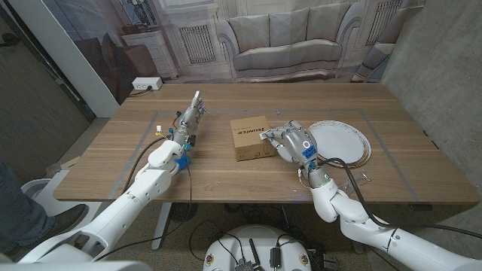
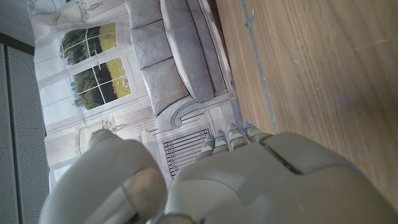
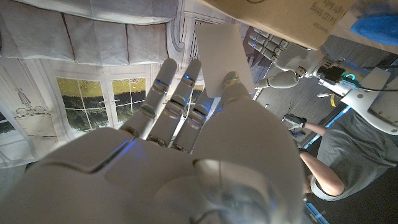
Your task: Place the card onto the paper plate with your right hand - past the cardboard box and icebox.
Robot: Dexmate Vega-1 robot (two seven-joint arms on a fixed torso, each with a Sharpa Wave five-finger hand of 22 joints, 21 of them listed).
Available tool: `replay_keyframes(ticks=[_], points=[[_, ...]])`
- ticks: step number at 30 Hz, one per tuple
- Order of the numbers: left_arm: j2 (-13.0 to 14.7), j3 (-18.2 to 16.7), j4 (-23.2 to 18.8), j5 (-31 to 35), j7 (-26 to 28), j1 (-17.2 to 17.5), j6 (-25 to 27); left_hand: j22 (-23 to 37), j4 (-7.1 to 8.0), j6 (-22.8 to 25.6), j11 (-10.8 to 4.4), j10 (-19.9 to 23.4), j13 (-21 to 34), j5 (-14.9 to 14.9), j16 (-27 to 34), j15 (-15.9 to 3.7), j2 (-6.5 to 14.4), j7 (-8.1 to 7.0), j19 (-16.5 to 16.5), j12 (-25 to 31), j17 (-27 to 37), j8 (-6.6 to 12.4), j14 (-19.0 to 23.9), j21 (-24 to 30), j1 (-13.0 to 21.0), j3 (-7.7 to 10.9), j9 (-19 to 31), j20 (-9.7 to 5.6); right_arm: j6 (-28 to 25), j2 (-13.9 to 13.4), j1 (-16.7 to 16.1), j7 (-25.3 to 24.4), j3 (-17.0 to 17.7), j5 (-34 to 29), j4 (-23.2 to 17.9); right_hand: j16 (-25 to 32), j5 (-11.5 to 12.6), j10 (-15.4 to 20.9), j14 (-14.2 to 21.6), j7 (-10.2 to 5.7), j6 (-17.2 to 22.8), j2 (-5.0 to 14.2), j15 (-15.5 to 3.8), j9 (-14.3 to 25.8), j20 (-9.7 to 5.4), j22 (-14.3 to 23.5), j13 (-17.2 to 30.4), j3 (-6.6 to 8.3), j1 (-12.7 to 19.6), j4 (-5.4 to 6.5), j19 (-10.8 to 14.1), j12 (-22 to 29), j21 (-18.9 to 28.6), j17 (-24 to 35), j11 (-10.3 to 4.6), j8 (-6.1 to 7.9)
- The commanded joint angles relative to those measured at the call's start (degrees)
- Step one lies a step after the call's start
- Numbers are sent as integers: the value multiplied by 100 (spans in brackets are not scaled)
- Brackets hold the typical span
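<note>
My right hand (image 1: 291, 142) hovers between the brown cardboard box (image 1: 251, 138) and the white paper plate (image 1: 340, 141), just right of the box. It pinches a white card (image 3: 219, 55) between thumb and fingers (image 3: 177, 102); the card sticks up past the fingertips. The box shows close beyond the card. My left hand (image 1: 188, 118) stands at the table's left, well clear of the box. Its fingers (image 2: 230, 137) are straight and hold nothing.
Thin tape lines (image 1: 161, 114) mark a rectangle on the wooden table (image 1: 226, 177). A white power strip (image 1: 145, 83) lies on the far left corner. A person in grey (image 3: 339, 155) sits beside the table, with a leg at the left edge (image 1: 22, 203).
</note>
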Motion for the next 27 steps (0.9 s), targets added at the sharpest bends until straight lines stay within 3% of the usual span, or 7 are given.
replay_keyframes(ticks=[1, 27], points=[[-15, 15, 63, 9, -30, -54, -2, 16, -8, -30, -7, -49, 28, 4, 11, 16, 27, 3, -52, -15, 21, -24, -41, 2, 37, -42, 17, -140, 45, -37, -87, 210, 170, 92, -244, 22, 29, 35, 72, -7, 61, 24, -490, 13, -856, 13, 10, -33, 30, -1, 12, 24, 43, 22, -1, -16], [-40, 36, 113, 18, -58, -94, -10, 16, -10, -24, -12, -51, 28, 3, 12, 21, 37, 10, -54, -16, 21, -20, -39, 1, 50, -58, 17, -142, -11, -329, -490, 936, 690, 325, -1170, 29, 26, 17, 110, -5, 55, 27, -498, 31, -853, 11, 5, -54, 56, 8, 45, 18, 35, 31, -1, -21]])
